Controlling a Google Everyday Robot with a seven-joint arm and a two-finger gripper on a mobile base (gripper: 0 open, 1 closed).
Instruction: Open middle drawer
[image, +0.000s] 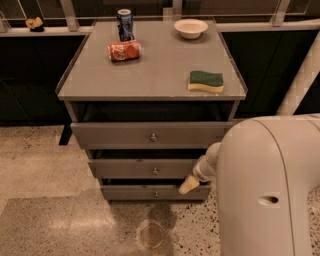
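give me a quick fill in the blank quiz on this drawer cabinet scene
The red can lies on its ____.
The sponge is green above and ____ below.
The middle drawer has one round ____ at its centre.
The end effector hangs by the drawer fronts' ____ end.
Missing: side, yellow, knob, right.

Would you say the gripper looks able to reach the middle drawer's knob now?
Probably yes: the gripper hangs low right of the knob on the middle drawer, nothing visible between them.
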